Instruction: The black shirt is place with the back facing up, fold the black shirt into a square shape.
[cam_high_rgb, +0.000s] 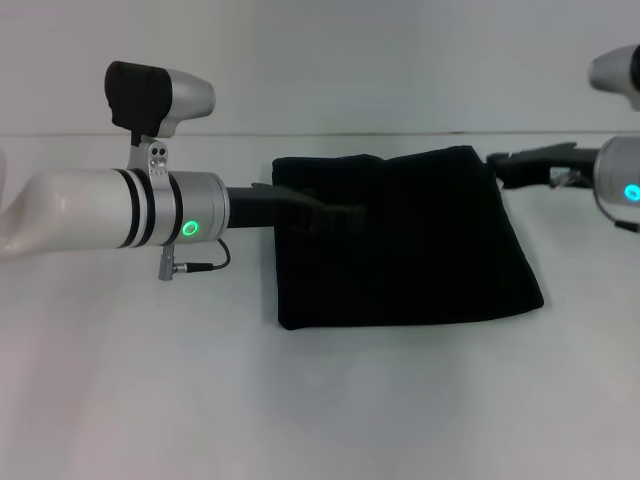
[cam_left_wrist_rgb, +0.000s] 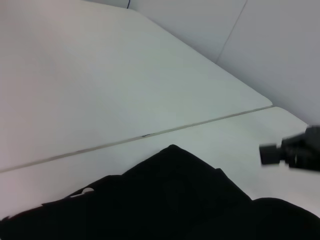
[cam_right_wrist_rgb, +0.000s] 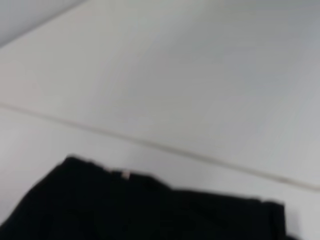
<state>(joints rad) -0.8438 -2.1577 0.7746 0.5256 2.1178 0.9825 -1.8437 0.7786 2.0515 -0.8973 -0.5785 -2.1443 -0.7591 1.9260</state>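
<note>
On the wide white matte table (cam_high_rgb: 320, 400) the black shirt (cam_high_rgb: 420, 250), a large plain matte soft cloth tee, lies mid-table already folded into a compact, roughly square bundle, near edge slightly slanted, so folding looks nearly done. Left arm, white with silver cuff and green light, reaches in from the left; left gripper (cam_high_rgb: 335, 212) sits over the bundle's far-left part, probably pressing or releasing the last fold, black fingers against black cloth so cannot tell whether spread or closed. Right gripper (cam_high_rgb: 525, 163) hangs just beside the far-right corner, likely squaring that edge, fingers closed.
</note>
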